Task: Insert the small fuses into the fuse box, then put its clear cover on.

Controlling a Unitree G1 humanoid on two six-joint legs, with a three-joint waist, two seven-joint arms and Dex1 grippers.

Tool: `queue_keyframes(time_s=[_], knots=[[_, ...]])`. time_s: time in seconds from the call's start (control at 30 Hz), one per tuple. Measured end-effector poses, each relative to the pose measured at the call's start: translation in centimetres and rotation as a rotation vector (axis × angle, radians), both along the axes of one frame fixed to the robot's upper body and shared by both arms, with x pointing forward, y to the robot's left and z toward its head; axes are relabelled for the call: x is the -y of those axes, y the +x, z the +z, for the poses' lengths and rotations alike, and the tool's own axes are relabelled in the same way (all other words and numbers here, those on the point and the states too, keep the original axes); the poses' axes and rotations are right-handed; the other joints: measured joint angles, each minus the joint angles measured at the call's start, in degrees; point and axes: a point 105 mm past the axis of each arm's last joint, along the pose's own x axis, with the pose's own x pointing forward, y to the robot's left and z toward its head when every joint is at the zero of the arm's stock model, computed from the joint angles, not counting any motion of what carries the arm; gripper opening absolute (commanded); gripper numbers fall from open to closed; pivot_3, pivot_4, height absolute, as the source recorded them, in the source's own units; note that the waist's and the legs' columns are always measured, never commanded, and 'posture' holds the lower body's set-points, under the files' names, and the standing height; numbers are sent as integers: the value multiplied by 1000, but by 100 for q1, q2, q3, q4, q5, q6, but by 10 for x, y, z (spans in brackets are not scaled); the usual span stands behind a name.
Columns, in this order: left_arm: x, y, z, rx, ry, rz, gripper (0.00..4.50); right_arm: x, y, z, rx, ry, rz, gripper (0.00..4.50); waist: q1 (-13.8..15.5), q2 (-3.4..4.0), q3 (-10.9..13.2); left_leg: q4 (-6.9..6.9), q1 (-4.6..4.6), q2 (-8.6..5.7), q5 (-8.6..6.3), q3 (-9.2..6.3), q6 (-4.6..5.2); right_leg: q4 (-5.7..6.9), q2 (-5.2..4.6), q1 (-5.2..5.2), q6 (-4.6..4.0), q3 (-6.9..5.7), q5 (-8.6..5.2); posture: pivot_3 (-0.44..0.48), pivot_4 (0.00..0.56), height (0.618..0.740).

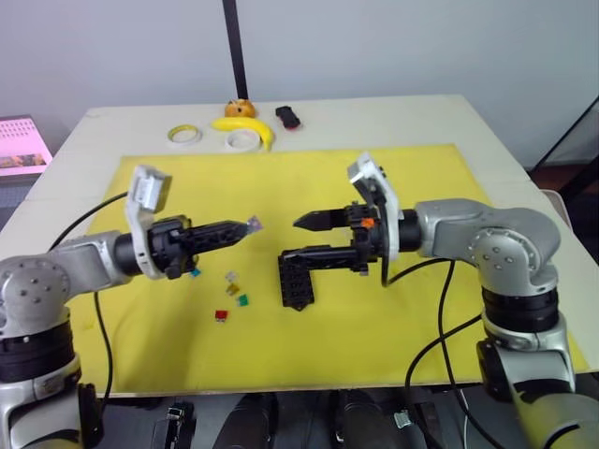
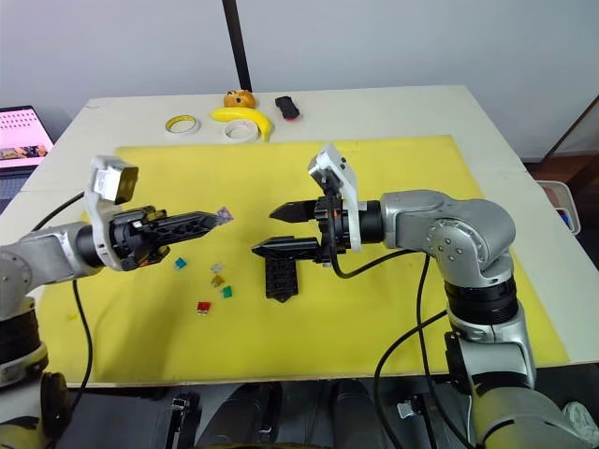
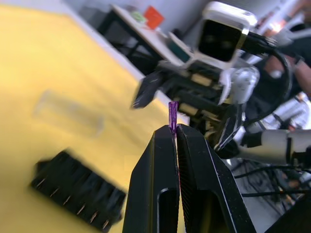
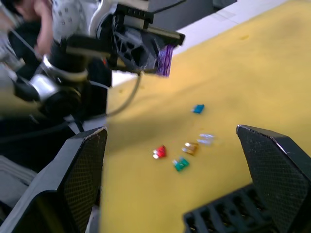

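Writing unreadable; left claw (image 1: 251,225) pinches purple fuse (image 1: 255,223) (aloft).

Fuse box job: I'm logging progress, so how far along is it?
Early. The black rectangular fuse box shows no fuses seated. In hand: the left claw is shut on a tiny purple blade fuse; the right claw is open over the box. Left: blue, grey, yellow, green and red fuses, then the cover.

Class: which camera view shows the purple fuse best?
The right wrist view: the purple fuse shows its flat face, pinched in the left gripper. The left wrist view shows it edge-on; the eye views show it as a speck.
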Motion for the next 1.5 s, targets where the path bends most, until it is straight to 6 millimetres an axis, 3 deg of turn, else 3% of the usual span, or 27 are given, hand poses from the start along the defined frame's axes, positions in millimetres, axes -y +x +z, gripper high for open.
queue_keyframes(time_s=[0.1,0.17,0.67,0.8,1.5], knots=[[3,0,2,11,2,-6,0,-1,-2,4,-20,26,-2,3714,2,0,0,0,0,0,0,1,0,2,2,-1,0,1,0,0,150,740],[5,0,1,6,3,-13,0,-1,-2,4,-29,27,-9,2726,8,0,0,1,-1,0,0,2,1,2,2,-1,0,1,0,0,150,740],[13,2,1,25,-13,-25,0,-7,-7,10,-38,50,10,2726,2,0,0,0,0,1,1,3,1,2,5,-1,0,2,0,0,150,740],[12,1,1,27,-22,-25,0,-8,-7,11,-42,54,11,1053,5,0,0,1,0,1,1,3,1,2,6,-1,0,2,0,0,150,740],[15,-3,-4,25,-11,-43,0,-8,-7,11,-52,55,10,1053,4,0,0,-1,0,1,1,4,1,1,6,-2,0,3,0,0,150,740]])
